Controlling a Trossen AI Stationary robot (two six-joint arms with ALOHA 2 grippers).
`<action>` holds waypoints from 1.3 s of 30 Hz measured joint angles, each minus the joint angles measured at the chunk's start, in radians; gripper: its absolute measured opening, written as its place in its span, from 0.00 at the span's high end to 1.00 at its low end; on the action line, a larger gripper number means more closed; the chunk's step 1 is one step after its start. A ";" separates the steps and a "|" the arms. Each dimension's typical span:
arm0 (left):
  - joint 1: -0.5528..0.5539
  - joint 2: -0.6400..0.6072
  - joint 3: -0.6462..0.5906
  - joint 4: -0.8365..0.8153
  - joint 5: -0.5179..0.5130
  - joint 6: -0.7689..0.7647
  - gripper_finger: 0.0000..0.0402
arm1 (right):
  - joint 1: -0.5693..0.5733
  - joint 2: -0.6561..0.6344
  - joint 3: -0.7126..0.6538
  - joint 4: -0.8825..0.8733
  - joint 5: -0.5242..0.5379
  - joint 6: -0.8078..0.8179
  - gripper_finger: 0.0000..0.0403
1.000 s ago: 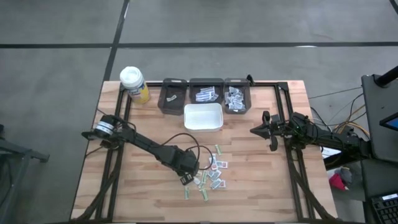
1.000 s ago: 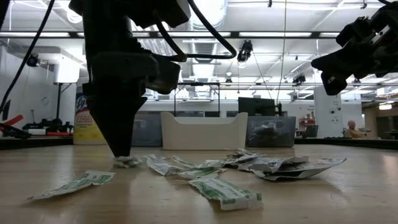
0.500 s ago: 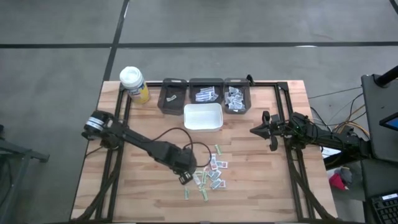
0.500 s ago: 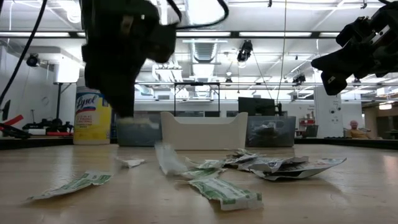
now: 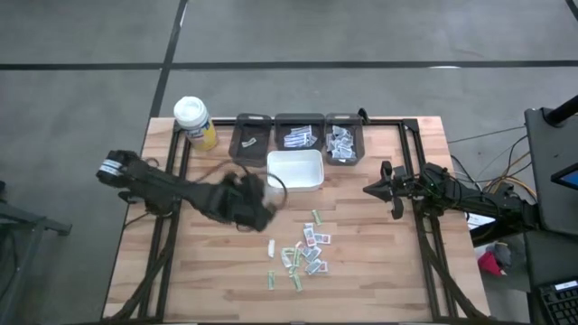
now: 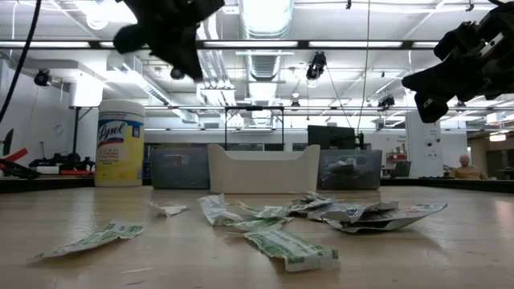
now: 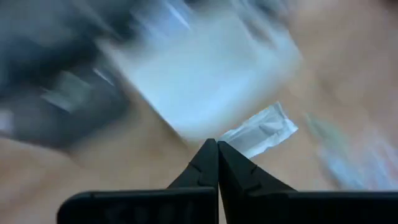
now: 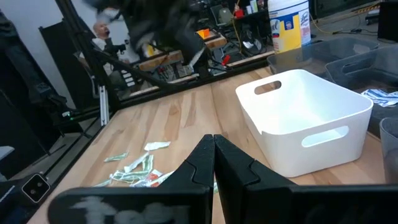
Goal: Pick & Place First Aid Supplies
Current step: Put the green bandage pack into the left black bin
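The surface point(image 5: 379, 271) is pale wood, smooth and matt, with visible plank seams and grain. The first aid supplies point(image 5: 305, 253) are thin paper packets, creased and crinkled, a few with a faint sheen. At twelve o'clock from them, the white bin point(image 5: 295, 170) looks like smooth plastic with a soft gloss. The three dark trays point(image 5: 298, 137) behind it are translucent smoky plastic. The bottle point(image 5: 195, 124) has a glossy printed label and white plastic cap. Both arms are matt black.

White bin point(image 5: 294, 170); green-printed packets point(image 5: 303, 255); yellow bottle point(image 5: 195, 124).
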State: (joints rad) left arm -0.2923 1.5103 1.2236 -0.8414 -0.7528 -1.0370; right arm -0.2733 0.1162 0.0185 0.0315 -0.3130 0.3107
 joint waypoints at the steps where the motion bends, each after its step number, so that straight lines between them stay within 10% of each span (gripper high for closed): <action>1: 0.017 -0.021 0.000 -0.023 -0.087 -0.032 1.00 | 0.000 0.000 0.000 0.000 0.000 0.000 0.98; 7: 0.220 -0.056 0.001 -0.022 -0.290 0.063 1.00 | 0.000 0.003 0.000 0.000 0.001 -0.005 0.98; 19: 0.721 0.067 0.026 0.059 0.085 0.443 1.00 | 0.000 0.005 0.000 0.000 0.001 -0.018 0.98; 39: 0.786 0.308 0.069 0.076 0.221 0.542 1.00 | 0.000 0.005 0.000 0.000 0.006 -0.025 0.98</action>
State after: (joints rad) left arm 0.4936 1.8187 1.2926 -0.7650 -0.5316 -0.4950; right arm -0.2733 0.1215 0.0189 0.0318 -0.3071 0.2853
